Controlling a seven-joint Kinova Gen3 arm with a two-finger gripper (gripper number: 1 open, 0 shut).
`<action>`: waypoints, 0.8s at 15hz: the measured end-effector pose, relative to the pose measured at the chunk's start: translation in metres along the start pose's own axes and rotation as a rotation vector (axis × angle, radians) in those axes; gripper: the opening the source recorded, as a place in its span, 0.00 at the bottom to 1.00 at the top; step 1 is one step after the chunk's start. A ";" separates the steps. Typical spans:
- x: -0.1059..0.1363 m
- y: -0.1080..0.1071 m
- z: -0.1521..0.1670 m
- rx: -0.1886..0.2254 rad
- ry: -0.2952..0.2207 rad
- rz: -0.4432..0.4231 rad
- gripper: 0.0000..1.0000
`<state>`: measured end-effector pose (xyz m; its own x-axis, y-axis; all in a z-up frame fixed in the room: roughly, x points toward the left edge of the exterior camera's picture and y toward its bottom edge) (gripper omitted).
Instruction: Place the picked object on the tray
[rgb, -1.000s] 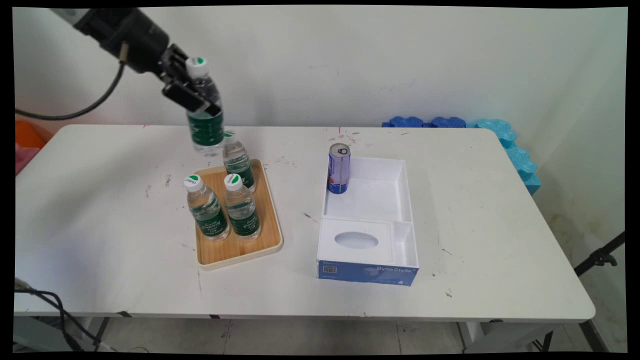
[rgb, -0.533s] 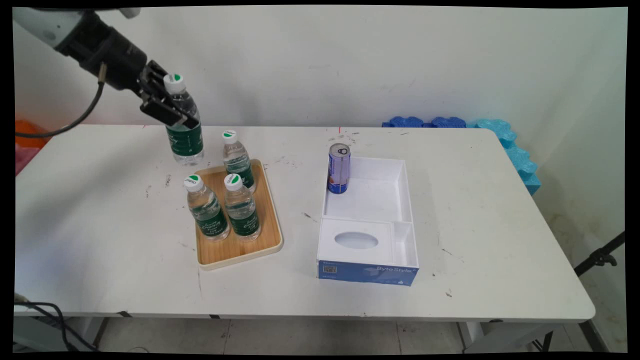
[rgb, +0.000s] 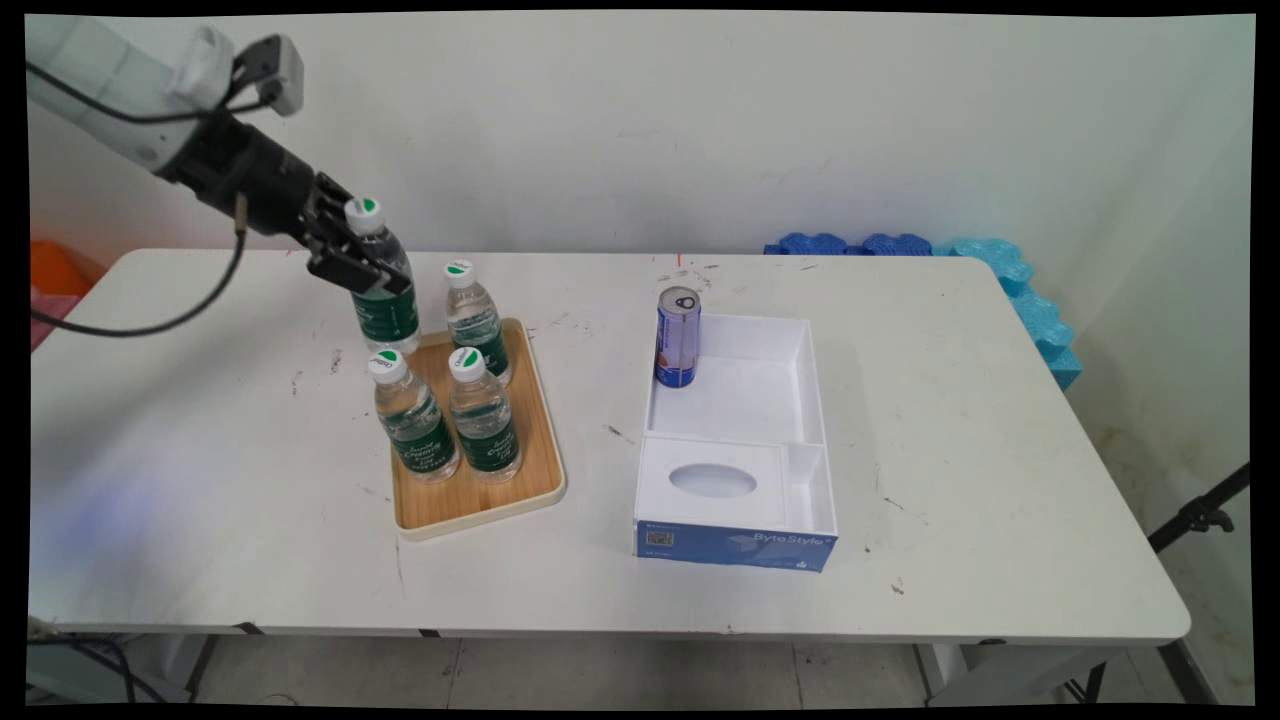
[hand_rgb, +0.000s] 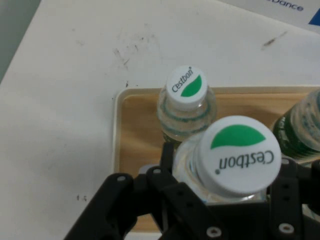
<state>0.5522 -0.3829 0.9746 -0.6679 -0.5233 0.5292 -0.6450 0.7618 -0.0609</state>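
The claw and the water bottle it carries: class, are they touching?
Touching. In the hand view the claw closes against the water bottle just below its cap.

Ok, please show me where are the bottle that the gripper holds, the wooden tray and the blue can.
held bottle (rgb: 386, 310): main view, on its green label.
wooden tray (rgb: 540, 440): main view, on bare wood by its right rim.
blue can (rgb: 677, 345): main view, on its side wall.

Soft, even, bright light; faint shadows; hand view slightly blurred up close.
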 end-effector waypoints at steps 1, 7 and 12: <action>-0.004 -0.001 0.008 0.004 0.003 -0.005 0.00; -0.022 -0.004 0.047 0.019 0.036 -0.026 0.00; -0.038 -0.006 0.070 0.014 0.050 -0.030 0.00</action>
<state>0.5557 -0.3948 0.8955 -0.6291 -0.5262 0.5722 -0.6700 0.7403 -0.0559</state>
